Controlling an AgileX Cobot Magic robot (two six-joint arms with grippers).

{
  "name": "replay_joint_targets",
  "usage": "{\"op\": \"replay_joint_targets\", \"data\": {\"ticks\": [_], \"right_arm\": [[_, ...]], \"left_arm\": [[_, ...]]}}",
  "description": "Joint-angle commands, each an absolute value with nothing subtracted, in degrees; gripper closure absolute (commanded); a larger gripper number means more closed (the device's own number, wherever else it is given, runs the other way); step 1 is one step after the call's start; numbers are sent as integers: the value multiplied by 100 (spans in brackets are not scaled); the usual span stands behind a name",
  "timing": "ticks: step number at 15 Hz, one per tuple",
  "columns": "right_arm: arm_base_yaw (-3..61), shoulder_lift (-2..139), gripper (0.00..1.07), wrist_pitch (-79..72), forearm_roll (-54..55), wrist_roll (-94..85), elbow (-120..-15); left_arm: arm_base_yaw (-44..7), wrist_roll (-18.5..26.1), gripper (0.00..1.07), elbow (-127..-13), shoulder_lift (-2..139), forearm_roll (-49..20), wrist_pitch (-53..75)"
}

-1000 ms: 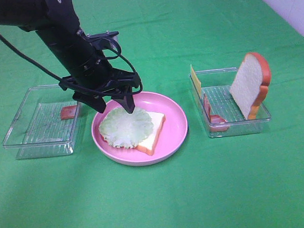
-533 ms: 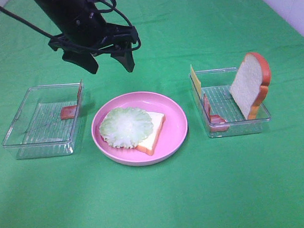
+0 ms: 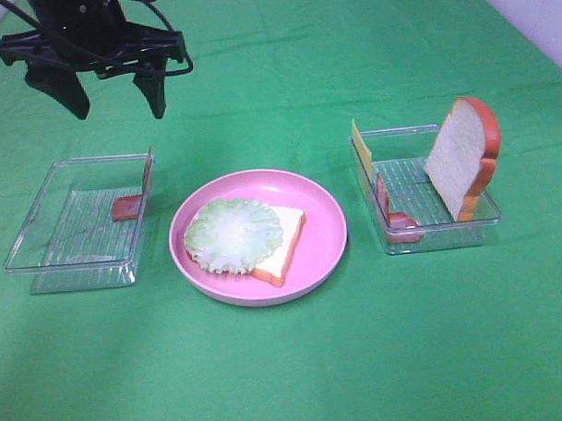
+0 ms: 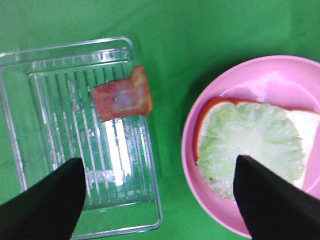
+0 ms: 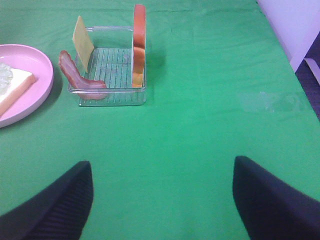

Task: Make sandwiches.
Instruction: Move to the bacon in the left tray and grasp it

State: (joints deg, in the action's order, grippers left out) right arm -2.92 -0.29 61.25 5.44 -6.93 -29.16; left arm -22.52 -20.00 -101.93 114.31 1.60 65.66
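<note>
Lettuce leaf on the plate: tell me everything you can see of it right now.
The lettuce leaf is a pale green, roundish toy piece with a frilly rim and lighter centre, plastic-looking. It lies flat on the bread slice in the pink plate, covering most of it and leaving the side toward the right tray bare. Nothing lies on top; no gripper touches it.

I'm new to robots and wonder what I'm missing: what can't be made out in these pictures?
1. Right hand: outside the high view; the right wrist view shows only two dark fingers, cut by the picture's edge.
2. Bread slice on the pink plate: high view, mostly covered by the lettuce leaf.
3. Left arm: high view, cut off by the top edge above the left hand.
</note>
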Motion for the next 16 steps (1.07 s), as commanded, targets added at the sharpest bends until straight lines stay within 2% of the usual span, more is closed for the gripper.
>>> {"op": "replay_joint_targets", "data": {"ticks": [1, 9, 14, 16], "right_arm": [[-315, -97, 34, 6073, 544, -739, -2905], [-315, -97, 34, 6073, 539, -739, -2905], [-315, -97, 34, 6073, 539, -739, -2905], [-315, -97, 34, 6073, 539, -739, -2905]], "left_arm": [[-2034, -2131, 30, -10210, 11643, 201, 6864], [-1948, -2252, 31, -10210, 12513, 0, 6394], [-1948, -2286, 51, -10210, 12588, -126, 5970], [-1948, -2286, 63, -10210, 12588, -126, 5913]]}}
